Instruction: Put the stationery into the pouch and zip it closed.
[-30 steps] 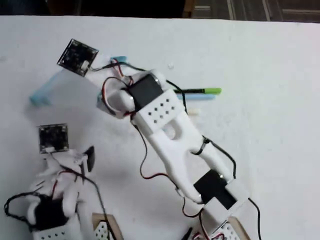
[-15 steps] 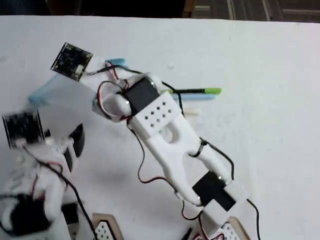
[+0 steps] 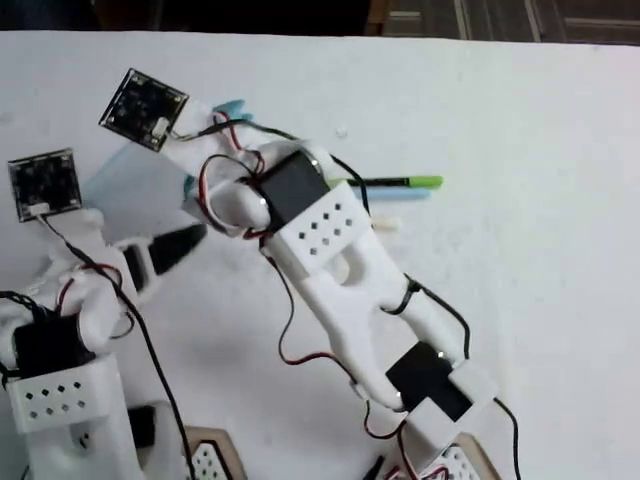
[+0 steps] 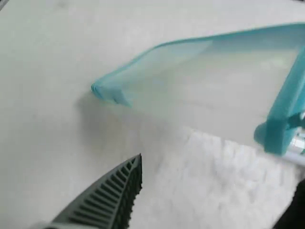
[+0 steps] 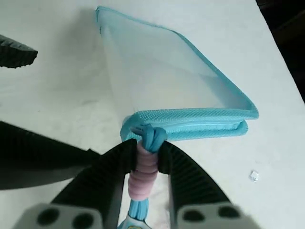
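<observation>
The pouch is clear mesh with teal edging and lies at the far left of the table; its zipped edge faces the right gripper. My right gripper is shut on the zipper pull, a pink bead on a teal cord. My left gripper stands open just in front of the pouch, one ribbed finger near its corner, touching nothing. A green-capped pen lies beyond the right arm, with a pale blue item beside it.
A small white piece lies near the pen. A tiny clear bit sits farther back. The right arm stretches diagonally across the middle of the table. The table's far edge runs along the back, with free surface on the right.
The left arm has swung up from the front left corner towards the pouch, its open fingers now near the pouch's edge. The right gripper keeps hold of the zipper pull, shifting only slightly.
</observation>
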